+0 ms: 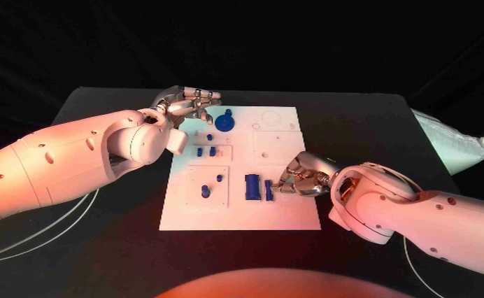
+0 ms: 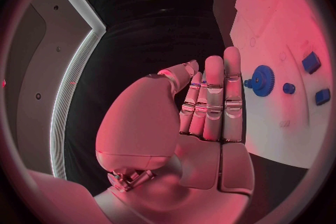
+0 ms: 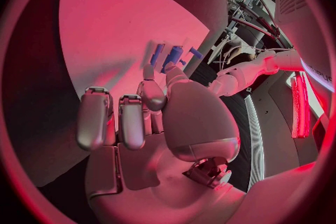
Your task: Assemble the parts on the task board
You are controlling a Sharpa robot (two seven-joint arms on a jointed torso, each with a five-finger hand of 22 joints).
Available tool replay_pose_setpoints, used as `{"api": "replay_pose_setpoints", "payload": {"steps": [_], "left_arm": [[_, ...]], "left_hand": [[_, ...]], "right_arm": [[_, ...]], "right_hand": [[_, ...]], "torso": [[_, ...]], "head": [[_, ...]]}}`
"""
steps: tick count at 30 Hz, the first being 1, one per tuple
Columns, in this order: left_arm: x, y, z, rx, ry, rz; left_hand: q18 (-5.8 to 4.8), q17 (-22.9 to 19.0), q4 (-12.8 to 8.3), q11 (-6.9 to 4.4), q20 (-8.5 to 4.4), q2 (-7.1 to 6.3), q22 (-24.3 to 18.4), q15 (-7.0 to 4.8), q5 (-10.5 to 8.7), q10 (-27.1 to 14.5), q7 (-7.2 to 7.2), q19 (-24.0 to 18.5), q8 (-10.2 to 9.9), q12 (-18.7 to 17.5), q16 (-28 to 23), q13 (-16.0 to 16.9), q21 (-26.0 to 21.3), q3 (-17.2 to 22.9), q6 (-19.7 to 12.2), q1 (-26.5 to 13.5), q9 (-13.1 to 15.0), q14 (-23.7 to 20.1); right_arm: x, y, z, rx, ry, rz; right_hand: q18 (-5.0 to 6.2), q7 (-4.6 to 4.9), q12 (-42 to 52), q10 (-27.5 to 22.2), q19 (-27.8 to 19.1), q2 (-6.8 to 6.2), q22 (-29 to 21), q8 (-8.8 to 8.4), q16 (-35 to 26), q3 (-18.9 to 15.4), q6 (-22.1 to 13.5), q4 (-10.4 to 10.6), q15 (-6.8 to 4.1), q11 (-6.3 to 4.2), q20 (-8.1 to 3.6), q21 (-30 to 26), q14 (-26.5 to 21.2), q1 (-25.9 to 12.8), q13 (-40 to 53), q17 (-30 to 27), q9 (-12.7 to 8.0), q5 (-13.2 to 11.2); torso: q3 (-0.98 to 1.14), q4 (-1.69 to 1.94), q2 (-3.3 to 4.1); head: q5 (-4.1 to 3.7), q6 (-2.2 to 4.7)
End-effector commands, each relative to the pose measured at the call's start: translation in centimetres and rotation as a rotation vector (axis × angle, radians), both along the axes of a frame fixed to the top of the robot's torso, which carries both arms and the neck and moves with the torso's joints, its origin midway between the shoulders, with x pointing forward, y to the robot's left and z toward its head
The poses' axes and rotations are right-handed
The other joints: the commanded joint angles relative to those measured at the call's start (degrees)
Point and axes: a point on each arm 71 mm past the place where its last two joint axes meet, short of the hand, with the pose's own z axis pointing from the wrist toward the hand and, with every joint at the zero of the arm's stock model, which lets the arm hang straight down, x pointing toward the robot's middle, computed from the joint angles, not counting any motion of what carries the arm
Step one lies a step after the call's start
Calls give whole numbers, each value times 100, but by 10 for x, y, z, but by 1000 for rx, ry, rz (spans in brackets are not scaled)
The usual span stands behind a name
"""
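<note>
The white task board (image 1: 272, 214) lies mid-table. On it are a blue round gear-like part (image 1: 225, 123) (image 2: 263, 80), two small blue parts (image 1: 205, 151), a blue block (image 1: 252, 187) and, right beside that block, a narrow blue part (image 1: 269, 190) (image 3: 173, 56). My right hand (image 1: 303, 175) (image 3: 150, 117) hovers over the board's right edge; it is closed and holds nothing. My left hand (image 1: 187, 105) (image 2: 210, 106) hovers at the board's far left corner, close to the gear. Its fingers are stretched out side by side and hold nothing.
Two more small blue parts (image 1: 210, 186) sit in a recessed panel at the board's near left. A pale bag-like object (image 1: 454, 144) lies at the table's right edge. Black tabletop (image 1: 111, 235) surrounds the board.
</note>
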Motion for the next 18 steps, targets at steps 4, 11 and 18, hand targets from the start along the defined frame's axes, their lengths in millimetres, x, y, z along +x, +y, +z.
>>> {"api": "replay_pose_setpoints", "payload": {"steps": [4, 11, 18], "left_arm": [[0, -3, 0, -53, -2, -8], [2, 1, -6, -78, -1, 31], [10, 3, -14, -134, -13, 63]], "left_hand": [[99, -25, 46, 6, 34, -34, -18, 45, 3, -68, 9, -78, 51, 62, 25, -1, -78, -105, -58, -186, 7, -62], [108, -132, 147, -29, 81, -32, -181, 65, -58, -31, -51, -283, 197, 230, -112, 17, -331, -436, 20, -378, 26, -362], [58, -817, 231, -19, 230, 43, -857, 207, -99, 79, -129, -1186, 268, 345, -1475, -12, -1328, -759, 78, -417, -4, -1355]], "right_arm": [[18, -8, 16, 292, 19, -65], [53, -32, 24, 514, 38, -158], [92, -57, 25, 727, 41, -269]], "right_hand": [[9, 100, -642, -312, -215, 87, -416, -164, -310, -79, -280, -75, 74, 82, 61, -270, 289, 154, -405, 55, -25, 106], [202, 251, -1920, -936, -677, 165, -1499, -334, -1028, -139, -659, -270, 180, 210, 161, -995, 74, 441, -1262, -719, -54, 98], [522, 508, -3122, -1655, -1606, 341, -3805, -573, -3635, 39, -1323, -573, 365, 430, 326, -2919, -723, 894, -2266, -3148, -141, -25]], "torso": [[-25, -4, -44], [-65, -26, -178], [-103, -47, -332]], "head": [[-25, 77], [-56, 225], [-107, 486]]}}
